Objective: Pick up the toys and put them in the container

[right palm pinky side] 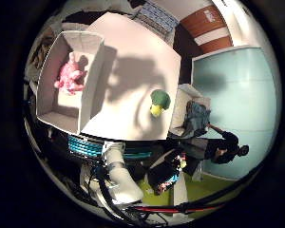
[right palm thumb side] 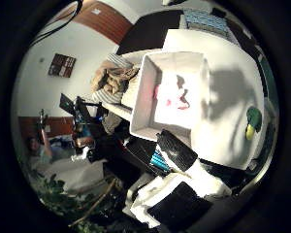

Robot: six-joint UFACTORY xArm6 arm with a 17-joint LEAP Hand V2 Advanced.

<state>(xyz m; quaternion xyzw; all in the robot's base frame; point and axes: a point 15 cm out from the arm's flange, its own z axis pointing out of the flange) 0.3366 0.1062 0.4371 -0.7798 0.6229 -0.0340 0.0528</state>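
A white open box stands at one end of a white table. A pink plush toy lies inside it. A green and yellow broccoli-like toy sits on the table near the edge away from the box. My hand is high above the table, well away from both toys, with nothing in it. Its white and black parts show at the views' edges; I cannot see how the fingers stand. The hand's shadow falls on the table between box and green toy.
A small white cart or shelf with dark cloth stands past the table's edge near the green toy. A light blue panel rises behind it. A pile of cloth lies beside the box end. Plants are on the floor.
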